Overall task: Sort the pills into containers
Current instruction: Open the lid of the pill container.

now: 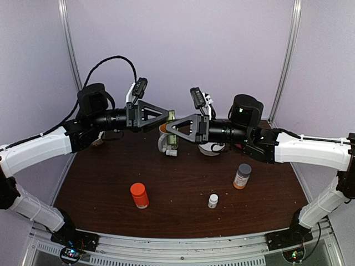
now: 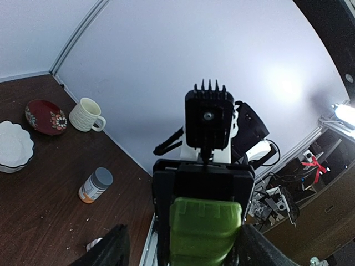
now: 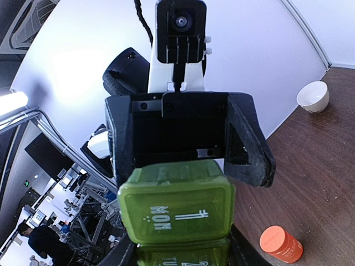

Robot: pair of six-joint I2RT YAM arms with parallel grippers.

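right pincer pinching green pill box, left pincer spread around its end

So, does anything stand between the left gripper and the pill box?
Nothing visible does. The green pill box is held off the table by the right gripper and lies between the spread fingers of the left gripper.

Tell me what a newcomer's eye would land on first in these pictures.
First, the green pill box, raised over the far middle of the table where the arms meet tip to tip. The right gripper holds it, and the left gripper has its fingers open around the other end. After that, the orange bottle stands out against the dark tabletop, near the front and left of centre.
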